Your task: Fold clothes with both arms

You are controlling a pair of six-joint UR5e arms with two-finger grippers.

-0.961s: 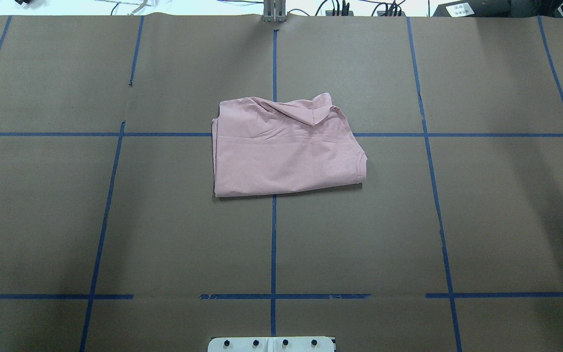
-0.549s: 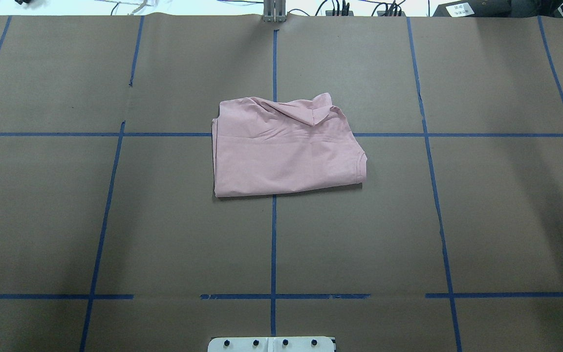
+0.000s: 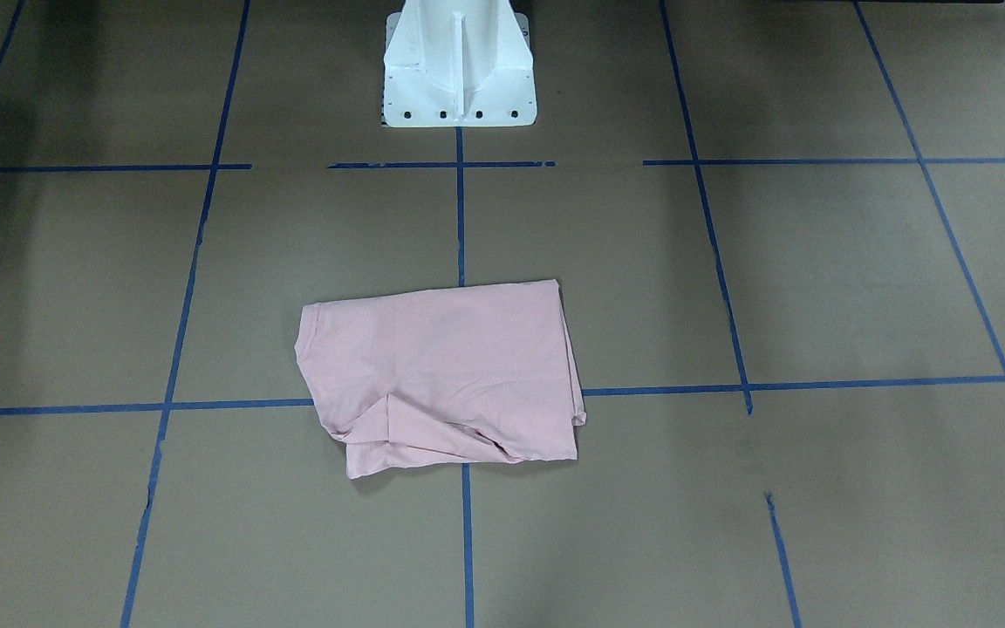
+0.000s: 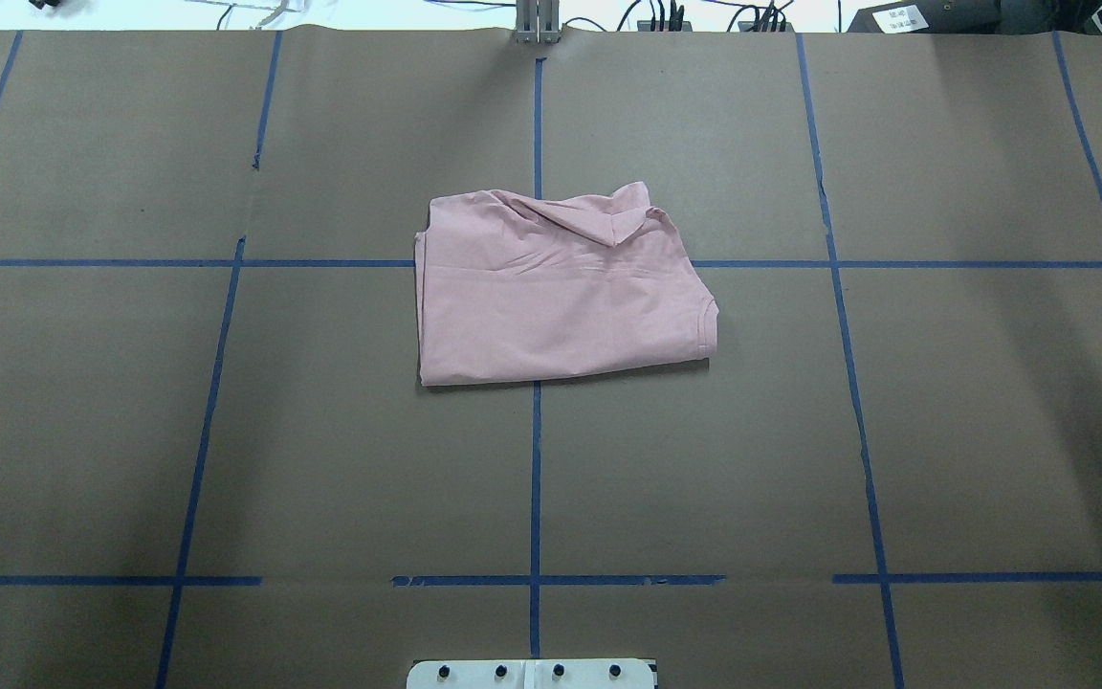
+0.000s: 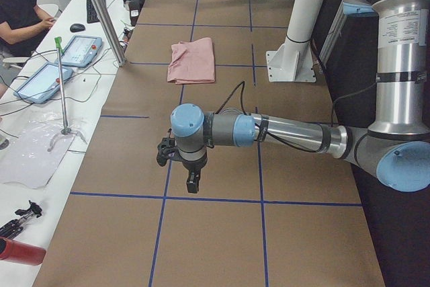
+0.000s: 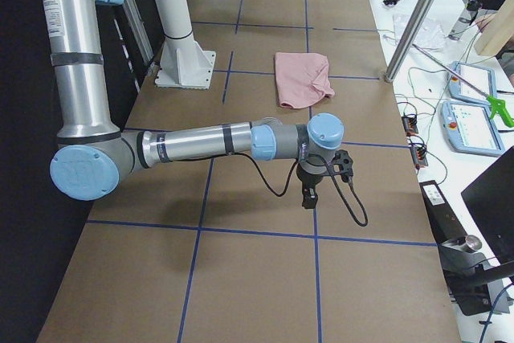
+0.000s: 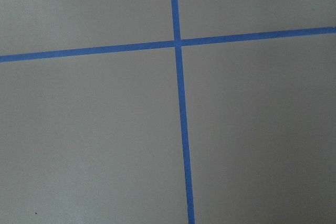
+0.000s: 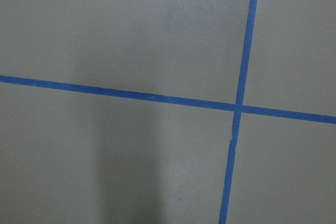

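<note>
The pale pink T-shirt lies folded into a rough rectangle at the middle of the table, with one flap turned over at its far edge. Its print is hidden. It also shows in the front view and in both side views. My left gripper hangs over bare paper far out at the table's left end. My right gripper hangs likewise at the right end. Both point down and are far from the shirt. I cannot tell whether either is open or shut.
The white pedestal base stands at the robot's edge of the table. Blue tape lines grid the brown paper. Metal posts, teach pendants and a seated operator are beyond the far edge.
</note>
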